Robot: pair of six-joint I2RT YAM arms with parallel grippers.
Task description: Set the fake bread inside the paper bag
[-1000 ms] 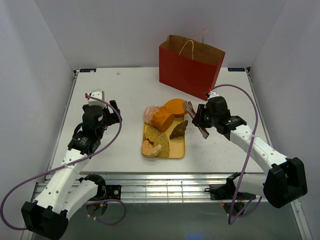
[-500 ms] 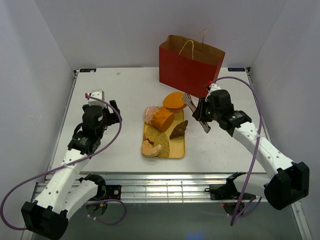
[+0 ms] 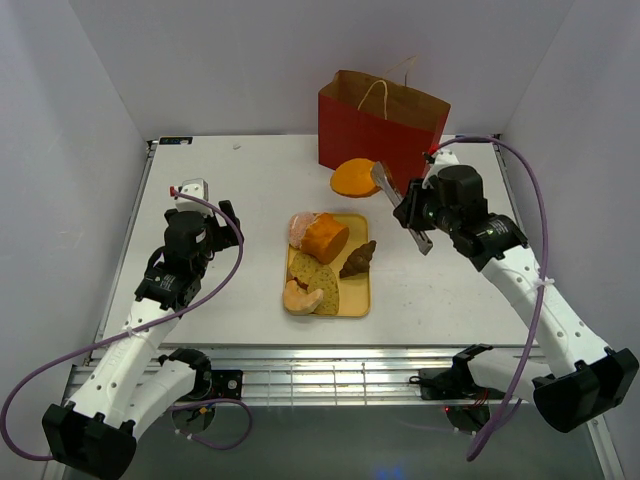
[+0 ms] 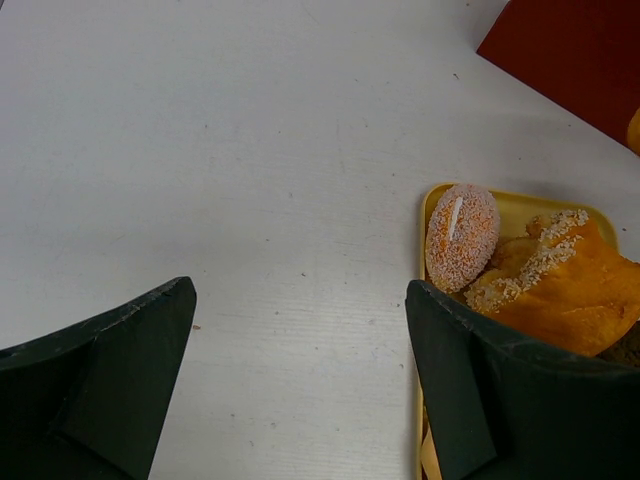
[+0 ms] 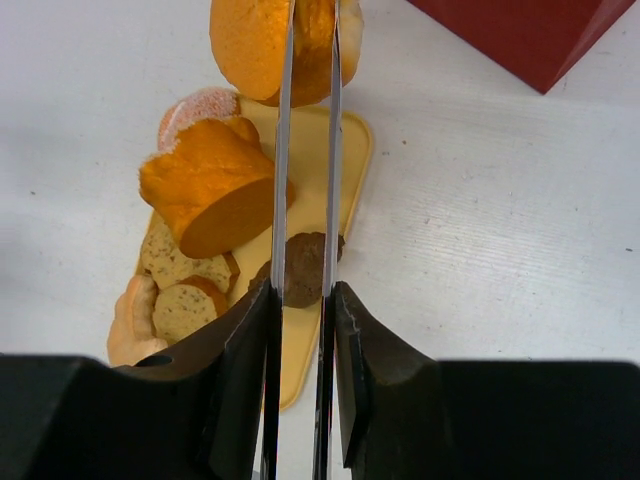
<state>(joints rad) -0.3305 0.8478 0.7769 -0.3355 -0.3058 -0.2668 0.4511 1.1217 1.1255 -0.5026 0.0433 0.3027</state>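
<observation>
Closed narrow with the right hand (image 5: 300,300) on the tongs (image 5: 283,180), squeezing both blades together near the handle end to keep pressure at the far tips. Pinching the bun (image 5: 250,40) out there, well beyond the hand and, by the look of it, lifted clear of the surface (image 3: 230,180) rather than dragged across it. Carried at tong's length probably to reach into a mouth too tall and narrow for the hand itself.

From overhead, hanging just in front of the red face of the bag (image 3: 380,135), below the rim and not yet over the opening. Judged mid-carry: more lift needed, then a push farther back, before any release. Worth watching for slip, being round and gripped only by two thin edges.

Standing upright at the far side of the surface, mouth open upward and cord handles raised, so ready to take a drop from above.

Lying on the tray (image 3: 355,290) near the middle: loaf (image 3: 326,237), croissant (image 3: 358,259), slices (image 3: 318,280) and rolls (image 3: 300,227), all well apart from the bag and waiting for the same trip.

Spread wide with the left hand (image 4: 300,290), over bare surface near the tray's left side, holding nothing. Apparently parked there out of the way, with the carrying given to the other arm.
</observation>
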